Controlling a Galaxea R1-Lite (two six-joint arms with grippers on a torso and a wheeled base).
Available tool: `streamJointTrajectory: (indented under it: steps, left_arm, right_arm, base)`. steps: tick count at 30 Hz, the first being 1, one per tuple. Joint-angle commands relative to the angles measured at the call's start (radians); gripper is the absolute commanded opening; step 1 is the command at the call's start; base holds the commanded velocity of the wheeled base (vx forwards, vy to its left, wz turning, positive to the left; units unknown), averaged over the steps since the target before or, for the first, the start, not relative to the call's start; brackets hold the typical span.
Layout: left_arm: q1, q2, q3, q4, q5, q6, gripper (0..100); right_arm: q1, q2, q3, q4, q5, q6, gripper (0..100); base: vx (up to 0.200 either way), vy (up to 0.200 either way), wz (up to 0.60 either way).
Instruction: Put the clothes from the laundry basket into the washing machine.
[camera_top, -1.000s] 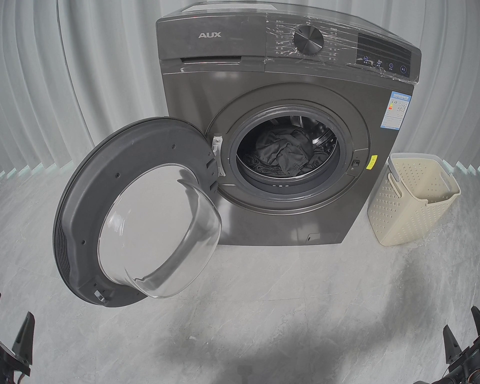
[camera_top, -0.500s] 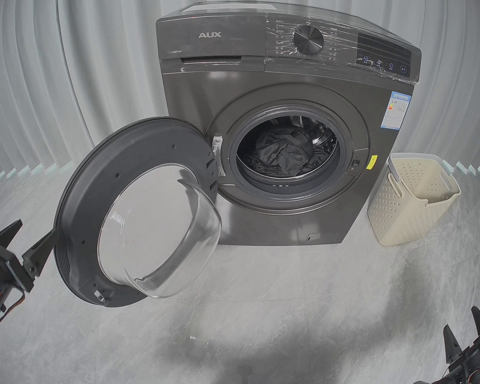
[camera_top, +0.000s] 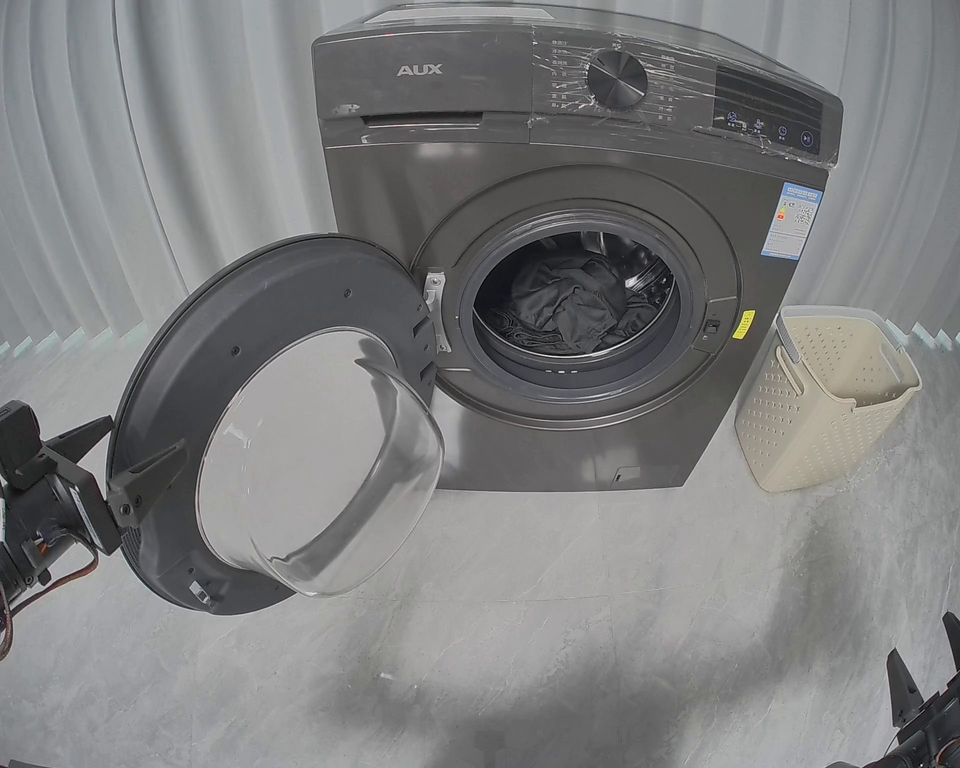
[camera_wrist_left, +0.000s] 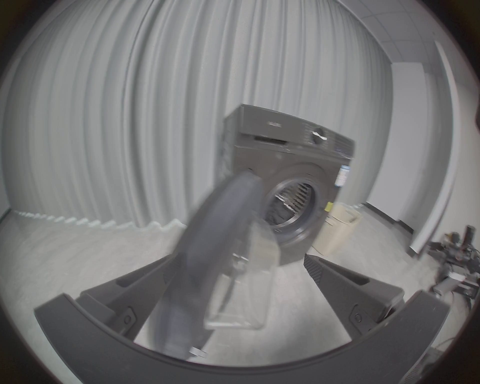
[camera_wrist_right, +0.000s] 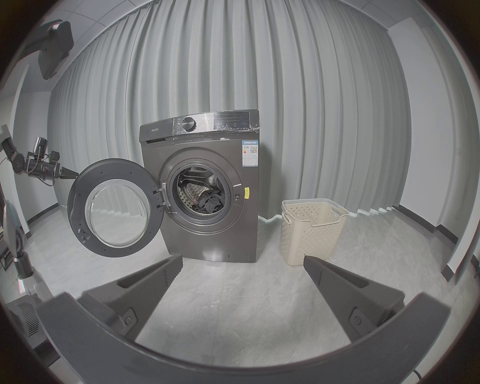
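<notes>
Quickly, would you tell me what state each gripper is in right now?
Left gripper: open, fingers on either side of the door rim, not clamped.
Right gripper: open, holding nothing.

The washing machine (camera_top: 400, 200) stands on the floor (camera_top: 600, 600) in front of the curtain (camera_top: 150, 150), with its door (camera_top: 180, 360) hinged on the left and standing out toward the robot, and the clothes (camera_top: 570, 300) lie inside the drum. The laundry basket (camera_top: 790, 430) sits on the floor just beside the machine's right side. The left gripper (camera_top: 147, 437) is at the door's outer edge with the rim between its fingers, and the right gripper (camera_wrist_right: 241, 261) is low on the right, well apart from the basket.
</notes>
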Motion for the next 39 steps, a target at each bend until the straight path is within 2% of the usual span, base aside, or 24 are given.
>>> streamJointTrajectory:
  steps: [1, 4, 7, 16, 18, 19, 21, 24, 28, 33, 36, 39]
  left_arm:
    - [-0.072, -0.033, 0.015, 0.015, -0.029, -0.003, 100]
    - [-0.155, -0.051, 0.024, 0.012, -0.020, -0.005, 100]
    - [-0.190, -0.061, 0.024, 0.016, -0.017, -0.005, 100]
    - [-0.179, -0.079, -0.019, 0.006, 0.022, -0.003, 100]
    - [-0.135, -0.110, -0.048, 0.006, 0.059, -0.001, 100]
    - [-0.135, -0.110, -0.048, 0.006, 0.059, -0.001, 100]
    - [-0.054, -0.102, -0.065, 0.006, 0.057, 0.009, 100]
    - [-0.009, -0.067, -0.073, 0.006, 0.054, 0.015, 100]
    - [0.014, 0.016, -0.076, -0.011, 0.052, 0.018, 100]
    - [0.045, 0.133, -0.076, -0.089, 0.028, 0.018, 100]
    - [0.077, 0.234, -0.076, -0.183, 0.003, 0.020, 100]
    - [0.065, 0.257, -0.062, -0.251, -0.009, 0.018, 100]
  right_arm:
    - [0.000, -0.015, 0.018, 0.000, 0.001, -0.001, 100]
    - [0.000, -0.015, 0.018, 0.000, 0.001, -0.001, 100]
    - [0.000, -0.015, 0.018, 0.000, 0.001, -0.001, 100]
    - [0.000, -0.015, 0.018, 0.000, 0.001, 0.000, 100]
    - [0.000, -0.015, 0.018, 0.000, 0.001, 0.000, 100]
    - [0.000, -0.015, 0.018, 0.000, 0.001, 0.000, 100]
    - [0.000, -0.015, 0.018, 0.000, 0.001, -0.001, 100]
    - [0.000, -0.015, 0.018, 0.000, 0.001, 0.000, 100]
    - [0.000, -0.015, 0.018, 0.000, 0.001, 0.000, 100]
    - [0.000, -0.015, 0.018, 0.000, 0.001, 0.000, 100]
    - [0.000, -0.015, 0.018, 0.000, 0.001, 0.002, 100]
    - [0.000, -0.015, 0.018, 0.000, 0.001, 0.000, 100]
  base:
    - [0.000, 0.000, 0.00]
    - [0.000, 0.000, 0.00]
    - [0.000, 0.000, 0.00]
    - [0.000, 0.000, 0.00]
    - [0.000, 0.000, 0.00]
    - [0.000, 0.000, 0.00]
    - [0.000, 0.000, 0.00]
    - [0.000, 0.000, 0.00]
    - [0.000, 0.000, 0.00]
    - [0.000, 0.000, 0.00]
    - [0.000, 0.000, 0.00]
    - [0.000, 0.000, 0.00]
